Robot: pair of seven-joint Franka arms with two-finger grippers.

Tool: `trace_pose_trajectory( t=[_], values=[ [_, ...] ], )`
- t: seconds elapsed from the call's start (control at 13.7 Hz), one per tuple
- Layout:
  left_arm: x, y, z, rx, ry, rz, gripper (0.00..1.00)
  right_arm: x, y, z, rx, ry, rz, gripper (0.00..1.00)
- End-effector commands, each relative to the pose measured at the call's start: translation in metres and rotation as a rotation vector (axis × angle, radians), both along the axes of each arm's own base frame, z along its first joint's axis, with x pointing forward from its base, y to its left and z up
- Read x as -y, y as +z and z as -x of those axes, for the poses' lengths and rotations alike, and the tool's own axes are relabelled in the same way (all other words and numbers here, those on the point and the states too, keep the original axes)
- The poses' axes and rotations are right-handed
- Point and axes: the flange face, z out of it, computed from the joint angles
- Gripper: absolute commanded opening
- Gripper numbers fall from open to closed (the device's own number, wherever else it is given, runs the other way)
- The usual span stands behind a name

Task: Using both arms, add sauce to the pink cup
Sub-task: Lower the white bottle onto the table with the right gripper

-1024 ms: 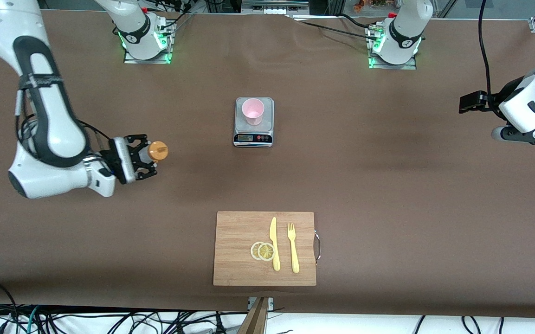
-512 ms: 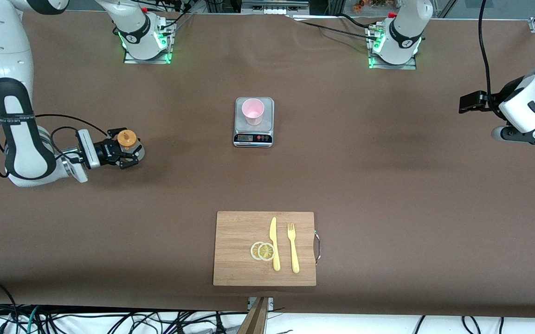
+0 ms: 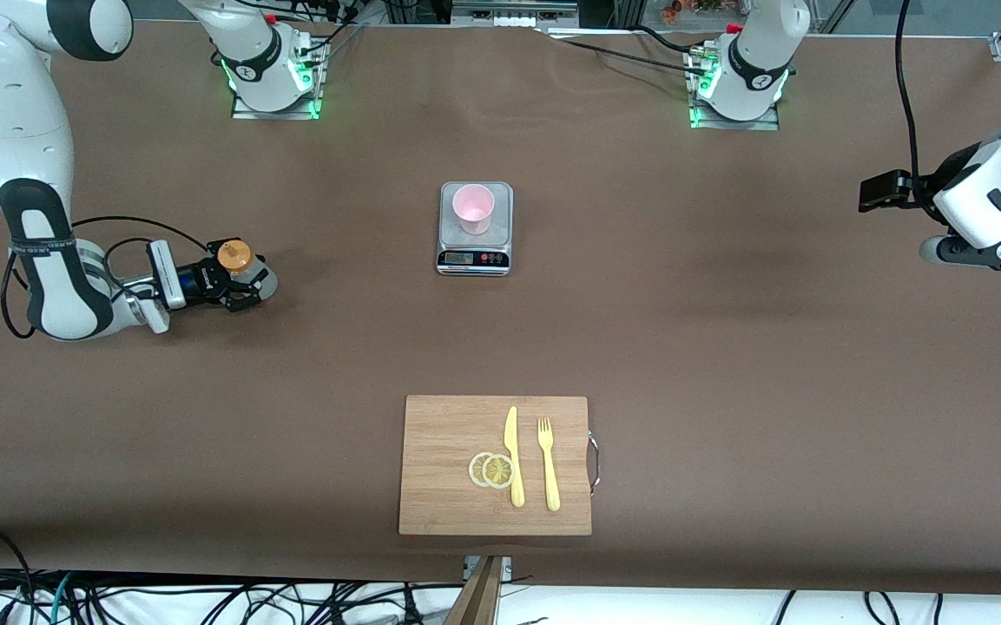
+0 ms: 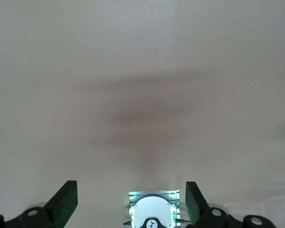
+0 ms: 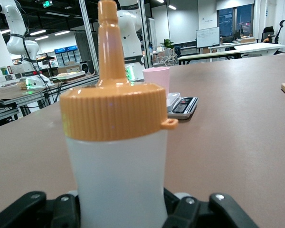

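Lowered to the table: right gripper (image 3: 240, 278) clamping translucent whitish squeeze bottle of sauce (image 3: 236, 258). Left gripper (image 4: 131, 199) waiting, fingers apart.

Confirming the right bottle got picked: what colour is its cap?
Orange, on the sauce in the right gripper; clearest in the right wrist view.

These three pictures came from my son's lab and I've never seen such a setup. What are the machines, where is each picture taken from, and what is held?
Two white robot arms work at a brown table. The wide picture looks down from a high camera facing them; the other two come from cameras on each arm's wrist. The right hand is shut on the sauce bottle, upright near that arm's end. The left hand waits open over bare table. The pink cup stands on a kitchen scale. A cutting board carries lemon slices, a knife and a fork.
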Motion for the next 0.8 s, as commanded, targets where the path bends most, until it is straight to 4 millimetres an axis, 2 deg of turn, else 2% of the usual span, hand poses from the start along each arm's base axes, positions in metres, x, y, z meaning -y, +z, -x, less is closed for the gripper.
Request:
trace_pose_trajectory(
  t=[0.0, 0.15, 0.44, 0.59, 0.73],
  values=[
    [-0.003, 0.005, -0.001, 0.008, -0.026, -0.002, 1.0, 0.008, 0.001, -0.002, -0.013, -0.012, 0.011, 1.0],
    [-0.003, 0.005, -0.001, 0.008, -0.026, -0.002, 1.0, 0.017, 0.01, -0.008, -0.007, 0.019, 0.054, 1.0],
    [-0.003, 0.005, -0.001, 0.008, -0.026, -0.002, 1.0, 0.05, 0.039, -0.018, -0.014, 0.077, 0.187, 1.0],
    [-0.003, 0.005, -0.001, 0.008, -0.026, -0.002, 1.0, 0.069, 0.076, -0.024, -0.027, 0.108, 0.332, 1.0],
    [-0.003, 0.005, -0.001, 0.008, -0.026, -0.002, 1.0, 0.079, 0.135, -0.034, -0.008, 0.077, 0.56, 1.0]
  ],
)
